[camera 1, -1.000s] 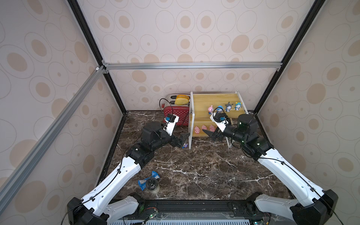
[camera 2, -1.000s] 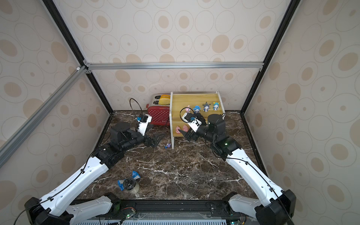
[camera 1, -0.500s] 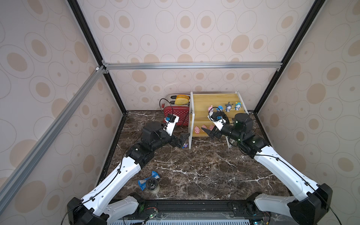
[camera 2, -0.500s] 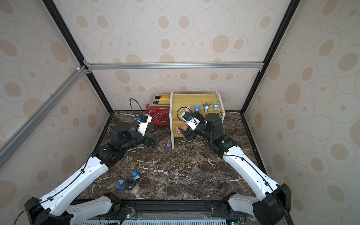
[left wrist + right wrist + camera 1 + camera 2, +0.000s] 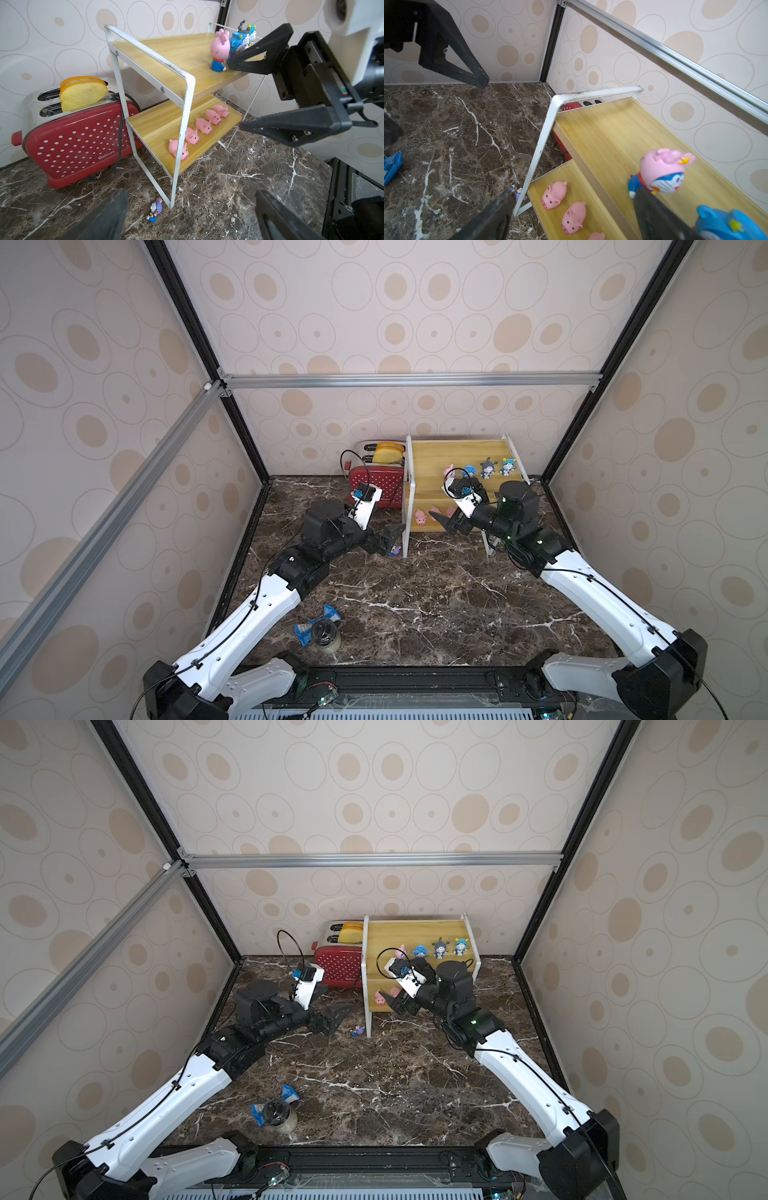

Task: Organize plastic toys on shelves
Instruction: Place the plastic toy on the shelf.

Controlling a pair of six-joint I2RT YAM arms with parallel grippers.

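Pink pigs (image 5: 204, 125), five in a row, fill the lower board (image 5: 158, 124) of the two-tier rack (image 5: 187, 108), just below the right tool (image 5: 235, 95). That tool has edged slightly along the rack front toward the left tool (image 5: 338, 1019). Its jaws are wide apart and empty, one finger close beside the pink-hatted figurine (image 5: 662, 172), which stands free on the upper board (image 5: 176, 54) with three others. The left tool has not moved and gapes empty over the marble surface (image 5: 249, 176). The last figurine (image 5: 154, 209) lies just ahead of it by the rack's leg. Nine toys look shelved; this one remains.
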